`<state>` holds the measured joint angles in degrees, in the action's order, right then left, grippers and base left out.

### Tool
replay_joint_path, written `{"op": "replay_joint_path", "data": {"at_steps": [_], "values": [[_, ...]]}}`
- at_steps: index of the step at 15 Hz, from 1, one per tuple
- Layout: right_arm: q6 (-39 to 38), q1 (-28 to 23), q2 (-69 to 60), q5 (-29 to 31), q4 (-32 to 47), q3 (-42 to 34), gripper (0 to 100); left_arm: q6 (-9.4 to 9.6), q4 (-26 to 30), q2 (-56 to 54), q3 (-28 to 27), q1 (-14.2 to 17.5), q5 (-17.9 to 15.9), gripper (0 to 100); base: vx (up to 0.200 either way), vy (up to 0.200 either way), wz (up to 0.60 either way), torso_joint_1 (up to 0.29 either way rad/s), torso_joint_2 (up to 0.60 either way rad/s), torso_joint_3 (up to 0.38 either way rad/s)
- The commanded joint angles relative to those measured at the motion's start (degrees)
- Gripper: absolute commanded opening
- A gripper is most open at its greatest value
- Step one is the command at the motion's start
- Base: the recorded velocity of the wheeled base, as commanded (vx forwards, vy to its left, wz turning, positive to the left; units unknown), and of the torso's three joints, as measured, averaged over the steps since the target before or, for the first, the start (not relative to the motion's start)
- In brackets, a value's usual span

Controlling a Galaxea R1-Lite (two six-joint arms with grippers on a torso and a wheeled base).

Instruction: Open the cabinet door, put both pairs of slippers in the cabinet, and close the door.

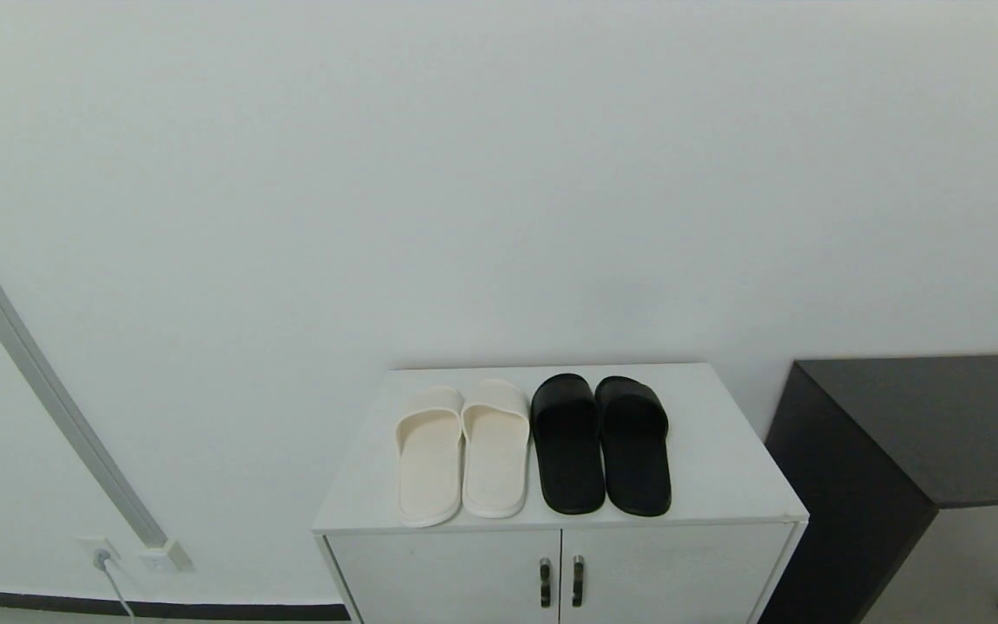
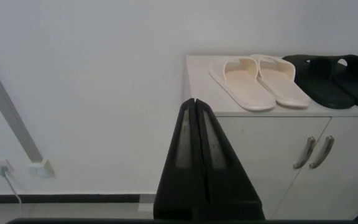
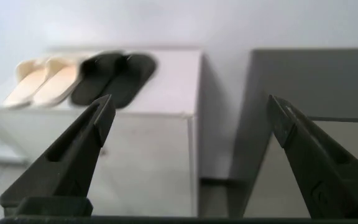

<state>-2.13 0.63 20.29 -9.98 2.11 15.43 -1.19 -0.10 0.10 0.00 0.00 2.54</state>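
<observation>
Cream slippers (image 1: 462, 451) and black slippers (image 1: 600, 444) sat atop closed cabinet (image 1: 724, 459), beyond clenched left gripper (image 2: 195, 106), seemingly well ahead of spread-open right gripper (image 3: 189, 102)

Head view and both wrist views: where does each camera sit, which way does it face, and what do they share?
Head view: on the head, looking forward and down at the white cabinet, with cream slippers and black slippers on top.
Left wrist view: behind the shut left gripper, facing the cabinet front.
Right wrist view: behind the open right gripper, facing that cabinet and a dark cabinet beside it.
Shared: all three show both pairs.
</observation>
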Motion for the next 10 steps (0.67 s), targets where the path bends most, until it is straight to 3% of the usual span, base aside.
{"op": "replay_joint_path", "data": {"at_steps": [1,5,8,10], "values": [[1.0,1.8,13.4,-6.5,-2.4,1.5,100,-0.04,0.0,0.0,0.0,0.0,0.0,0,0.0,0.0,0.0,0.0,0.0,0.0],[2.3,10.2,27.6,-5.5,-10.8,1.8,100,0.4,-0.1,0.0,0.0,0.0,-0.1,0,0.0,0.0,0.0,0.0,0.0,0.0],[0.6,21.7,36.9,4.8,-16.1,2.8,100,0.58,-0.1,0.0,0.0,0.0,-0.3,0,0.0,0.0,0.0,0.0,0.0,0.0],[-6.5,32.2,46.0,12.4,-23.1,5.8,100,1.19,0.0,0.0,0.0,0.0,-0.4,0,0.0,0.0,0.0,0.0,0.0,0.0]]}}
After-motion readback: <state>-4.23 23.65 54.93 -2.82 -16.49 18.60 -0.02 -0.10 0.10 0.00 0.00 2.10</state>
